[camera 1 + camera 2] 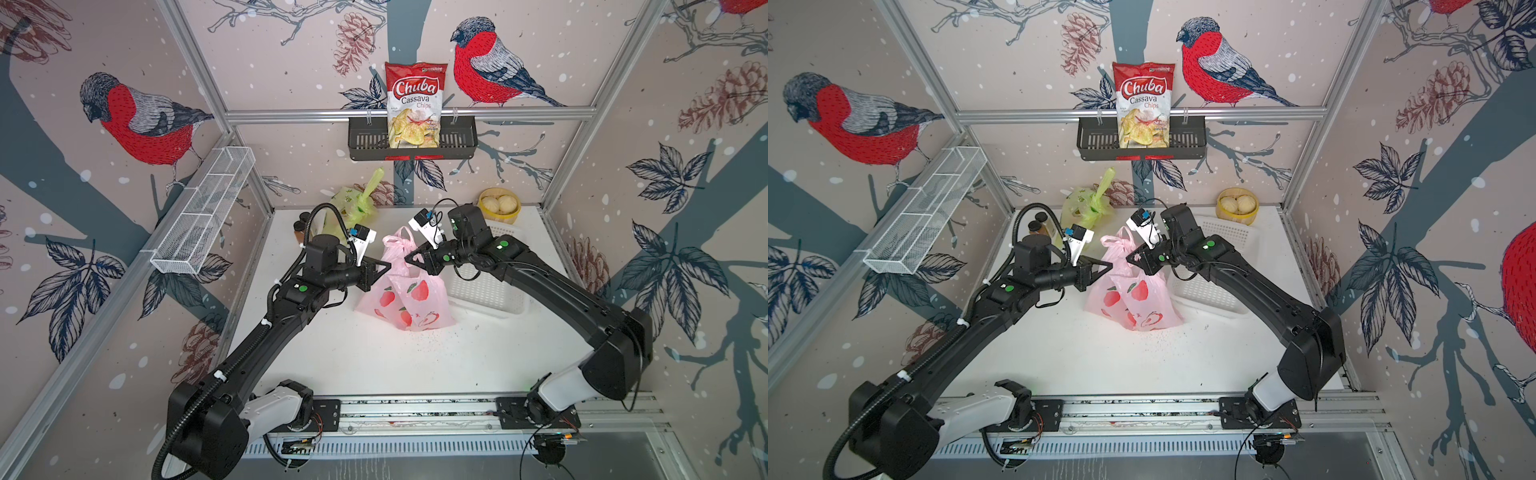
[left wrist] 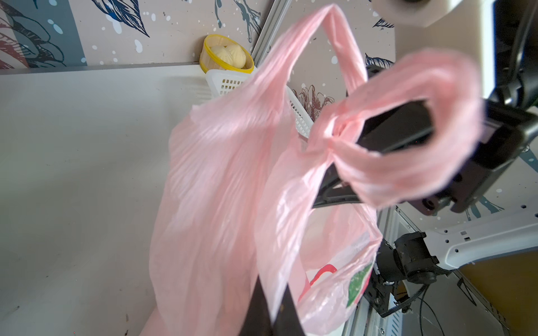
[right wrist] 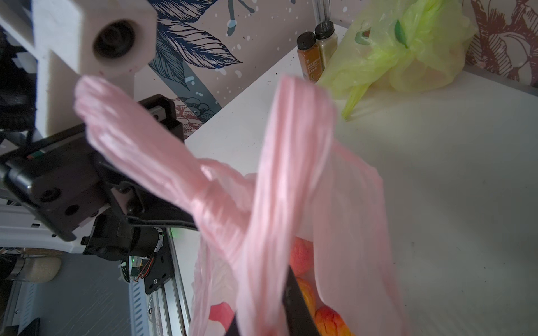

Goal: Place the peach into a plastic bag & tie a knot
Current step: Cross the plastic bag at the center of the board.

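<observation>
Left end effector [image 1: 387, 266] first: I see it closed tight on the pink bag [image 1: 411, 299]. It pinches thin plastic near the top, and in the left wrist view its dark fingers [image 2: 257, 314] squeeze the plastic flat. My right end effector [image 1: 408, 258] is still closing, slightly open. It closes on one handle strip of the bag, with its fingers [image 3: 295, 305] on both sides but not yet tight.

The two tips are very near each other, just above the bag. Between them the handles [image 2: 334, 136] cross and twist together, and one loop sticks up.

The bag's bottom rests on the white desk [image 1: 374, 357]. The peach [image 3: 301, 253] is inside the bag. I see it through the open mouth in the right wrist view.

A white basket [image 1: 486, 291] lies just beside the bag. A green bag [image 1: 357, 203] sits at the back.
</observation>
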`<state>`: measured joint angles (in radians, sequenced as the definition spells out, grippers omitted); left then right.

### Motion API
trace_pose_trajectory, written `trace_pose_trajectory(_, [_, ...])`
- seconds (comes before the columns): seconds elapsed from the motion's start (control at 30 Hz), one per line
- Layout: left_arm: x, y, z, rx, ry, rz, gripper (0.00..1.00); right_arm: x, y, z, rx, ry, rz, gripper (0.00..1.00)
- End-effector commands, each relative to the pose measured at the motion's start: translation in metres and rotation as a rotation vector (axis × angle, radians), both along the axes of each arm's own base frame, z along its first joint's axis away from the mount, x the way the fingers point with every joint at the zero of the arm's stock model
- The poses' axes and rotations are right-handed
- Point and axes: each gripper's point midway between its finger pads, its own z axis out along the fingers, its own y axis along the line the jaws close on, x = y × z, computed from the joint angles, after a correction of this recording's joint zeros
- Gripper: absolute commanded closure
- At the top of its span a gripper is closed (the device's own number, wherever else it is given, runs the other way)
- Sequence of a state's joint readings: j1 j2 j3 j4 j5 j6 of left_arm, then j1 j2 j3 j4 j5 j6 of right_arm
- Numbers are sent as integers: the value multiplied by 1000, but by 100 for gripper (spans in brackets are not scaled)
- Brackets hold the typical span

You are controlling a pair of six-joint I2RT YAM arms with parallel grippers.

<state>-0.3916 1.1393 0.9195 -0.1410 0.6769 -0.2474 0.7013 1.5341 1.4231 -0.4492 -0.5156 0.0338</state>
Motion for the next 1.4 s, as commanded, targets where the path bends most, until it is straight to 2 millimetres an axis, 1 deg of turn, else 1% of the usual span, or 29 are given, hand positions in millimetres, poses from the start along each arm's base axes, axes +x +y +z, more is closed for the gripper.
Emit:
trace_pose_trajectory(0.0, [-6, -5, 7, -29, -23, -52, 100, 13, -2, 6, 5, -31, -70, 92])
trace_pose_trajectory(0.13, [-15, -13, 8, -51, -12, -100, 100, 23, -1, 10, 16, -45, -120, 98])
trace_pose_trajectory(0.17, [-18, -16, 6, -51, -10, -114, 100, 26, -1, 9, 14, -49, -136, 98])
trace_pose_trajectory(0.27, [-26, -19, 6, -55, -8, -135, 100, 34, -2, 16, 34, -69, -182, 100])
trace_pose_trajectory(0.33, [-28, -19, 9, -68, -12, -133, 100, 36, -1, 21, 57, -77, -201, 100])
trace_pose_trajectory(0.4, [-29, -20, 15, -94, -25, -137, 100, 34, 3, 26, 99, -74, -192, 100])
trace_pose_trajectory(0.53, [-29, -23, 25, -134, -41, -141, 100, 22, 14, 41, 216, -54, -151, 100])
trace_pose_trajectory(0.6, [-32, -29, 28, -151, -44, -163, 100, 16, 20, 52, 294, -53, -140, 100])
trace_pose_trajectory(0.77, [-45, -48, 25, -165, -35, -232, 100, 14, 21, 73, 430, -87, -192, 100])
trace_pose_trajectory(0.87, [-56, -59, 25, -177, -36, -273, 100, 6, 23, 86, 522, -82, -155, 100])
trace_pose_trajectory(0.9, [-58, -61, 24, -180, -38, -279, 100, 3, 25, 87, 537, -67, -131, 100])
trace_pose_trajectory(1.0, [-62, -60, 27, -201, -60, -278, 100, -9, 30, 93, 593, -24, -42, 100])
trace_pose_trajectory(1.13, [-65, -54, 34, -223, -94, -246, 100, -30, 24, 105, 714, 31, 91, 100])
trace_pose_trajectory(1.23, [-66, -50, 35, -231, -100, -224, 100, -40, 20, 111, 768, 55, 148, 100])
trace_pose_trajectory(1.27, [-65, -49, 35, -227, -96, -212, 93, -42, 21, 112, 771, 60, 160, 100])
trace_pose_trajectory(1.33, [-65, -46, 35, -211, -94, -201, 66, -44, 21, 113, 770, 61, 174, 100])
trace_pose_trajectory(1.37, [-66, -44, 36, -201, -94, -190, 55, -45, 20, 113, 768, 62, 181, 100])
